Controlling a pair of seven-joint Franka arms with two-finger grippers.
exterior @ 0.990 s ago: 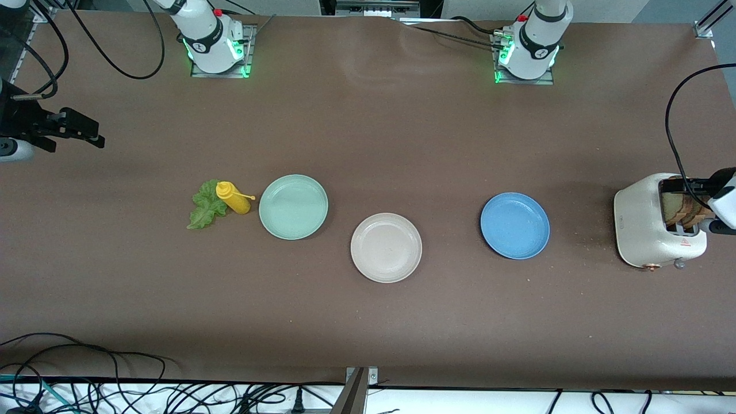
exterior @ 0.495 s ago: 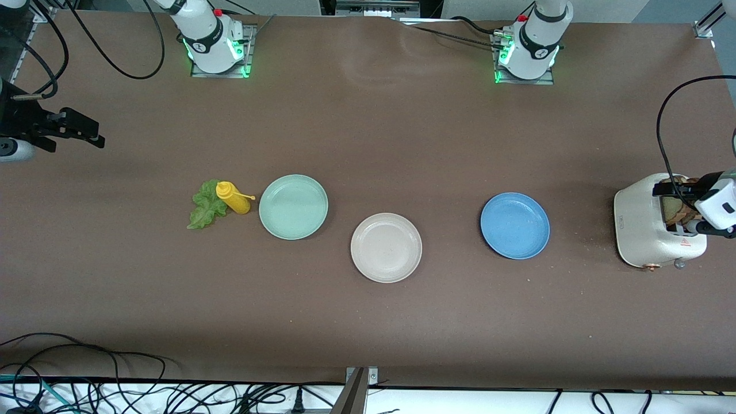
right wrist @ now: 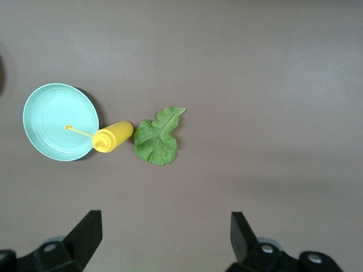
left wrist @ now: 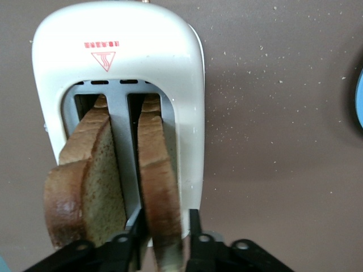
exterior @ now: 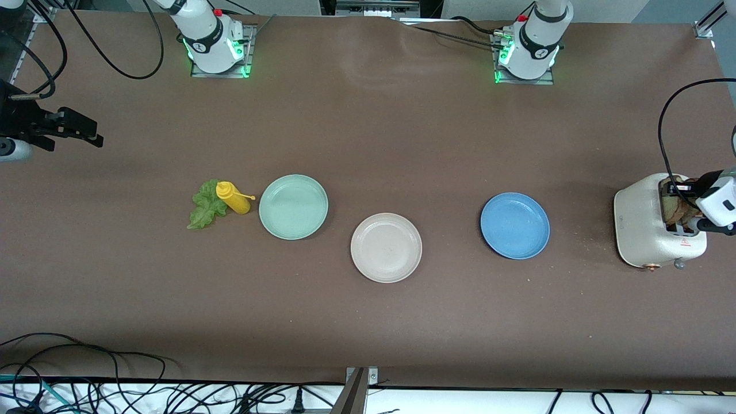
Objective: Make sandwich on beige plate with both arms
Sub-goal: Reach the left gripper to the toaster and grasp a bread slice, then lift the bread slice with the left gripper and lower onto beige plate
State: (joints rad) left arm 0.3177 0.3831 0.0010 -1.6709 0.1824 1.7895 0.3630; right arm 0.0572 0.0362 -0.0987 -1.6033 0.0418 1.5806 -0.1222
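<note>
Front view: on the brown matte table (exterior: 368, 138), the round shallow cream-beige plate (exterior: 386, 248) lies bare near the middle, between a mint-green round plate (exterior: 293, 207) toward the right arm's end and a glossy blue round plate (exterior: 514, 225) toward the left arm's end. Just beside the mint-green plate lies a tipped yellow plastic squeeze bottle (exterior: 233, 197), touching a ruffled green lettuce leaf (exterior: 204, 206). A rounded cream-white toaster (exterior: 647, 224) stands at the left arm's end with tan bread slices (exterior: 673, 208) sticking up from it; the left gripper (exterior: 698, 198) is over its slots. The right gripper (exterior: 86, 133) waits in the air over bare table at the right arm's end.

Left wrist view: two brown-crusted, coarse-crumbed slices stand on edge in the toaster's (left wrist: 187, 85) two slots. The left gripper's (left wrist: 164, 241) black fingers (left wrist: 194, 235) sit on either side of one bread slice (left wrist: 160, 187), closed in against its faces; the second slice (left wrist: 85, 181) stands free beside it. Crumbs speckle the table nearby.

Right wrist view: the right gripper's (right wrist: 164, 235) fingers (right wrist: 85, 235) are spread wide and hold nothing, above bare table, off to the side of the lettuce leaf (right wrist: 157, 136), the yellow bottle (right wrist: 112, 136) and the mint-green plate (right wrist: 57, 122).
</note>
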